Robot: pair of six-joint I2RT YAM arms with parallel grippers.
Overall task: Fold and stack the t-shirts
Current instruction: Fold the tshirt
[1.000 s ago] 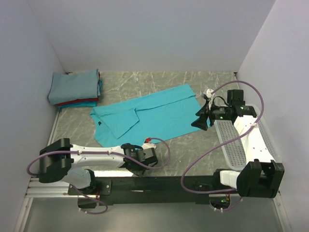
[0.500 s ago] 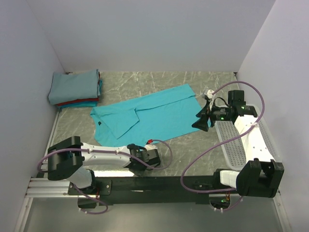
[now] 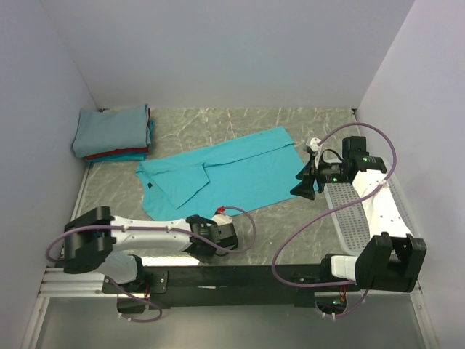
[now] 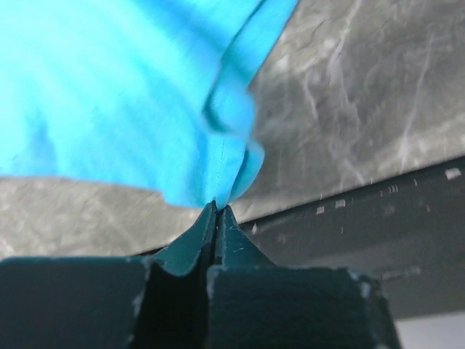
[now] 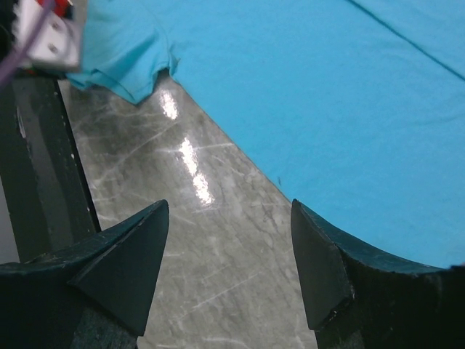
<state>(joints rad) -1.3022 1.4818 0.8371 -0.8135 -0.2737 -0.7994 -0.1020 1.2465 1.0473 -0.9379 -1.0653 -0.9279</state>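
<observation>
The bright turquoise t-shirt (image 3: 225, 174) lies spread flat across the middle of the table, with one sleeve folded over its left part. My left gripper (image 3: 200, 220) is at the shirt's near edge. In the left wrist view it (image 4: 216, 206) is shut on a bunched fold of the turquoise hem (image 4: 225, 167). My right gripper (image 3: 300, 187) hovers open just off the shirt's right edge. In the right wrist view it (image 5: 229, 206) has bare table between its fingers and the turquoise cloth (image 5: 327, 87) beyond them. Folded t-shirts (image 3: 112, 131) are stacked at the back left, grey-blue on top of red and teal.
A white mesh basket (image 3: 350, 214) lies along the right side under my right arm. White walls close in the left, back and right. The black mounting rail (image 3: 240, 275) runs along the near edge, close to the left gripper.
My left gripper has closed onto the near hem of the turquoise t-shirt. The right gripper has stayed open and shifted only slightly.
</observation>
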